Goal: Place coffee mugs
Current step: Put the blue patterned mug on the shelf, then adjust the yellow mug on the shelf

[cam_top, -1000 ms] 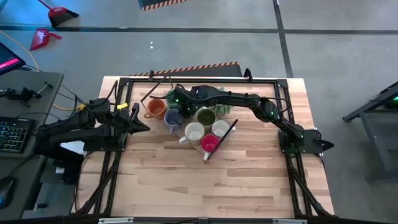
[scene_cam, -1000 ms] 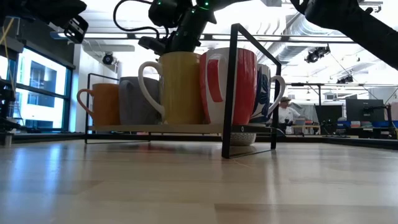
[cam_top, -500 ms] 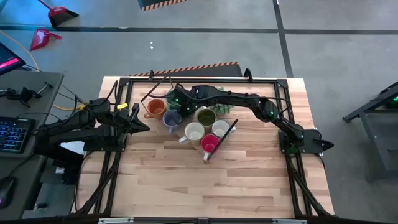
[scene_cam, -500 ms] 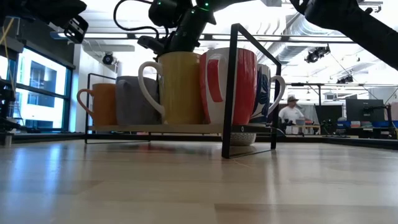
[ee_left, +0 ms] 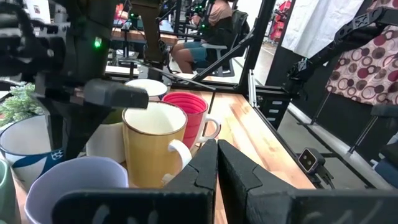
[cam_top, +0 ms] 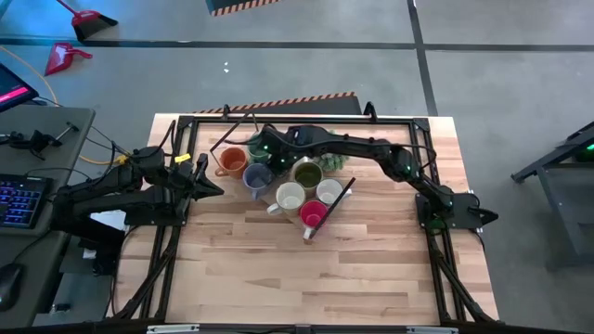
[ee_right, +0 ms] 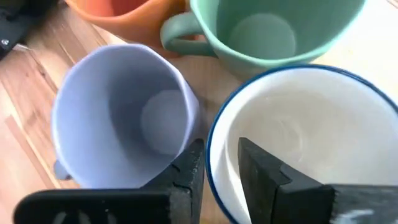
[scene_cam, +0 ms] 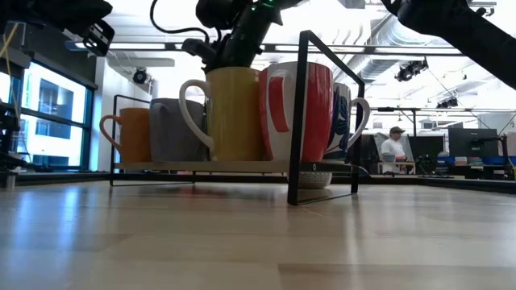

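Several coffee mugs stand upright, packed together on a black wire rack [cam_top: 336,202] at the table's far middle: orange [cam_top: 230,162], blue-grey [cam_top: 257,176], olive [cam_top: 307,173], cream [cam_top: 290,197], white [cam_top: 329,191] and red-pink [cam_top: 313,215]. My right gripper [ee_right: 221,174] is open above them, pointing steeply down. Its fingers straddle the rim of a white, blue-rimmed mug [ee_right: 298,137], next to the blue-grey mug [ee_right: 124,118] and a mint-green one [ee_right: 267,31]. My left gripper [cam_top: 215,186] waits shut at the rack's left side, touching nothing. My right gripper straddles the white mug's blue rim [ee_right: 213,149], one finger inside the mug and one outside, slanting down from above. A gap shows between the rim and the inner finger [ee_right: 261,177]. Whether the outer finger [ee_right: 186,177] touches the rim I cannot tell. The mug stands upright on the rack.
A spiky green plant [cam_top: 336,162] sits at the rack's far right. The rack's upright black bar [scene_cam: 302,121] rises beside the red-and-white mug [scene_cam: 282,109]. Bare wood lies on the table's near half. A desk with a keyboard [cam_top: 19,199] stands off the left edge.
Both arms and all the mugs hold their places. A person in the room behind the table has walked toward the right.
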Robot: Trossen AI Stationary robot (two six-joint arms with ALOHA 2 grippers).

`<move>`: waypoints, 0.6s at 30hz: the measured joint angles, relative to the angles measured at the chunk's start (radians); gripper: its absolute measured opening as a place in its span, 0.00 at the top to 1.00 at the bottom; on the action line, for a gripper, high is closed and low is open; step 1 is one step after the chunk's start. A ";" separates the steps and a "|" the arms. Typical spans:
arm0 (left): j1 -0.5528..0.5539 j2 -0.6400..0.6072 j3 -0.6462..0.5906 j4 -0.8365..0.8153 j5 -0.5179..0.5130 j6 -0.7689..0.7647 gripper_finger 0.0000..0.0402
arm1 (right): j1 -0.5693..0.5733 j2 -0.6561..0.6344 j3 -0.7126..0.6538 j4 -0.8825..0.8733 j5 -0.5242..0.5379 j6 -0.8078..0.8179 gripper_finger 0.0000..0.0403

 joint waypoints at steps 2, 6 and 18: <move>0.000 0.000 0.000 0.000 0.000 0.000 1.00 | -0.003 -0.008 0.000 -0.009 -0.005 0.000 0.81; 0.000 0.000 0.000 0.000 0.000 0.003 1.00 | -0.003 -0.015 0.000 -0.001 -0.009 0.000 0.81; 0.000 0.000 0.000 0.000 0.000 0.006 1.00 | -0.008 -0.068 0.013 0.022 -0.011 -0.004 0.81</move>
